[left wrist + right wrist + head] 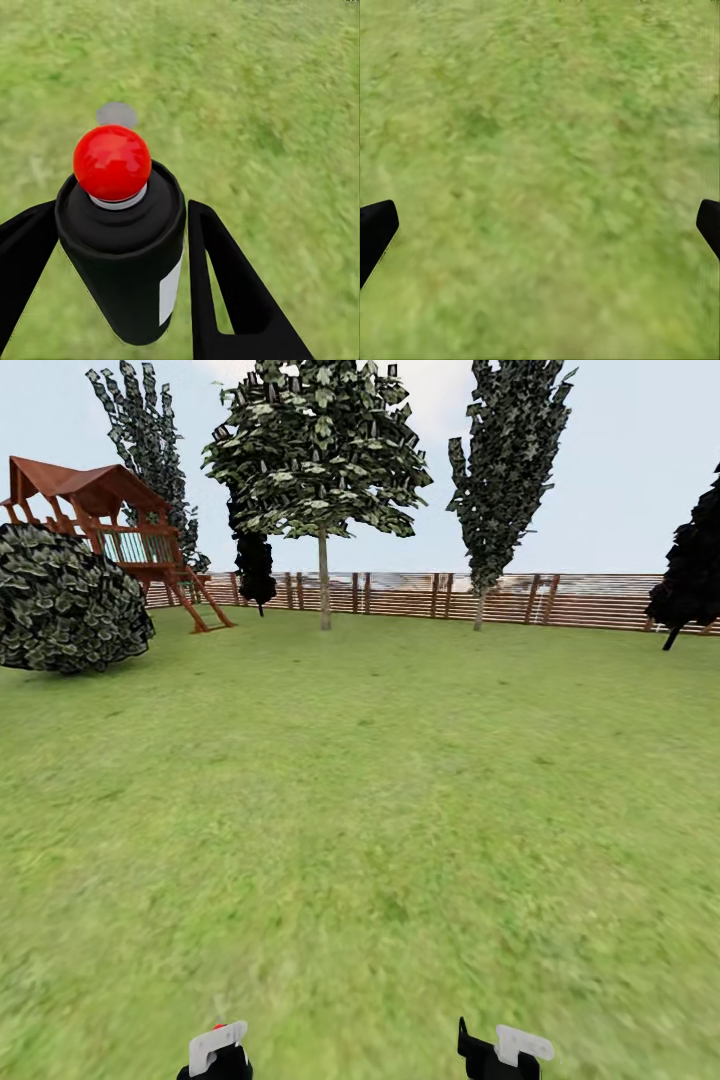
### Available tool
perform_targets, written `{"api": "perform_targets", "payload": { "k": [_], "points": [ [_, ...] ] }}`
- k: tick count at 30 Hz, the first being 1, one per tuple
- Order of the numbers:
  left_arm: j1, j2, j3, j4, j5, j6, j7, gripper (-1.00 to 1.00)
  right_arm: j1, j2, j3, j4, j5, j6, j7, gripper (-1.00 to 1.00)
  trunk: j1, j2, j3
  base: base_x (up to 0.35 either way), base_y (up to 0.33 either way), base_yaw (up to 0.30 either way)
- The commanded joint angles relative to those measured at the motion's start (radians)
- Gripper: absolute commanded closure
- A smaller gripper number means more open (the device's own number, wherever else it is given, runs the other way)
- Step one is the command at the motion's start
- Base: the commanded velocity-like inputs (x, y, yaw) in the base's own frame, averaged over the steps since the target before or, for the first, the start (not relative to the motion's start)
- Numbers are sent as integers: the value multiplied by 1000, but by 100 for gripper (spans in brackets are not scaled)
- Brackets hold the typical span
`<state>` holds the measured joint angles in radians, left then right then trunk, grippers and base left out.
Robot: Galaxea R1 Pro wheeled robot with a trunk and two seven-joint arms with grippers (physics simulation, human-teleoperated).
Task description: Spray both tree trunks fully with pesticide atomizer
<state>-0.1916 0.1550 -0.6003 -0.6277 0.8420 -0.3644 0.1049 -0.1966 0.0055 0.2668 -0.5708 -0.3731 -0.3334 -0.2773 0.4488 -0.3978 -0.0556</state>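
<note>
Left jaws carrying the sprayer across the lawn

Grass fills the wide green garden lawn before you, ringed at the far side by a brown fence of horizontal wooden slats. Your left gripper holds the pesticide atomizer, seen in the left wrist view as a black cylindrical can with a glossy red ball top and a pale label strip on its side; the two black fingers stand on either side of the can, pinching it. Your right gripper has its jaws spread wide, each black fingertip at an opposite edge of the right wrist view with bare grass between them. In the head view both grippers sit at the lower edge, left and right. One tall tree with a broad mottled green crown stands far ahead by the fence, on a straight grey-brown trunk. A second tall leafy tree stands to its right, also at the fence. A red-brown wooden play tower and a round dark-leaved bush lie far left; near-black conifers stand at the fence and far right.
</note>
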Motion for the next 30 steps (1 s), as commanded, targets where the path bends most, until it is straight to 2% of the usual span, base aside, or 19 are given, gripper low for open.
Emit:
{"api": "perform_targets", "payload": {
  "k": [1,21,30],
  "points": [
    [-2,1,-9,-1,3,-5,10,100,-1,-1,8,0,-10,-6,-6,-100,1,-2,-2,339,97,0],
    [-2,1,-8,-4,3,-5,10,100,-1,-1,7,0,-12,-6,-6,-100,1,-2,-2,339,97,1],
    [-2,1,-8,-4,3,-5,10,100,-1,-1,6,0,-12,-6,-8,-100,1,-2,-2,339,97,75]
  ]
}}
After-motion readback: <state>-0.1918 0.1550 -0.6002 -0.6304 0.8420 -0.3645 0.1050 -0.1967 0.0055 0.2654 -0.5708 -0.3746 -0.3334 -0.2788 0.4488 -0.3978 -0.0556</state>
